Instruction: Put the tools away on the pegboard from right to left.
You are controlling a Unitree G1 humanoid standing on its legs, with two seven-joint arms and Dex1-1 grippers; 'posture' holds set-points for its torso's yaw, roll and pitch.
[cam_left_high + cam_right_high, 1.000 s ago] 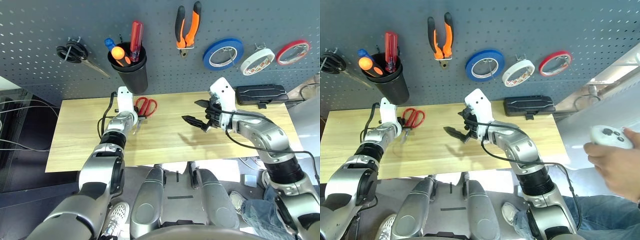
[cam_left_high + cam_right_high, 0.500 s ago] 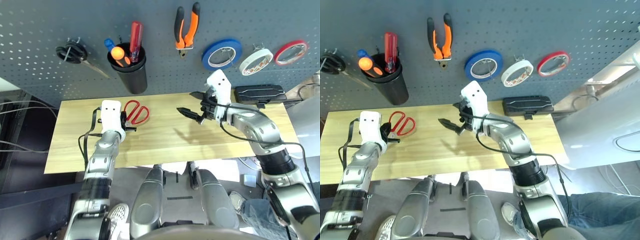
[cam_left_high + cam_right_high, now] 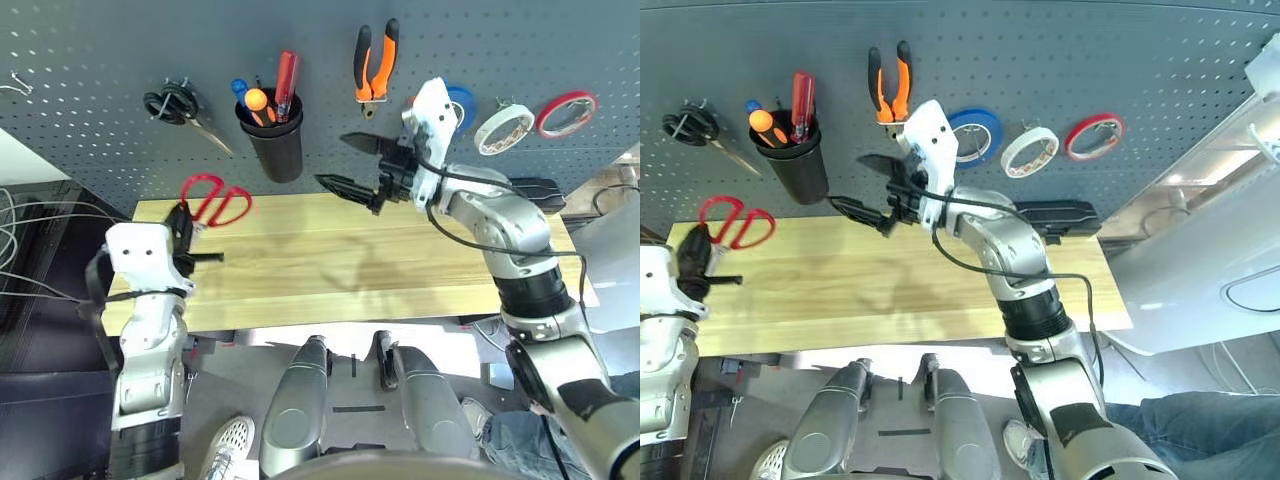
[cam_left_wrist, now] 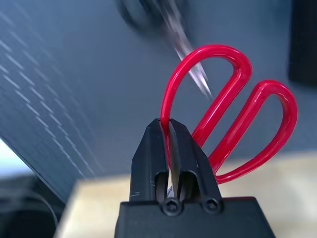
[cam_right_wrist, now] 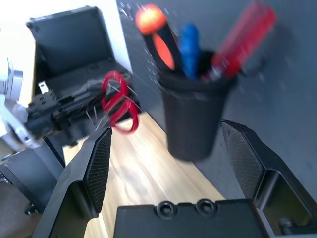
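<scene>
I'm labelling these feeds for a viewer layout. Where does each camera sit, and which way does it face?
Left and right eye views: on the head, looking down at the table and pegboard over both forearms.
Left wrist view: along the left gripper, shut on the red-handled scissors.
Right wrist view: between the open right gripper fingers, toward the black cup.
Shared: every view shows the scissors.

Silver arms (image 3: pixel 500 215), white wrists (black fingers (image 3: pixel 345 185)).

Pliers (image 3: pixel 374 62) hang on the pegboard (image 3: pixel 100 60) right of the cup (image 3: pixel 272 138).
</scene>
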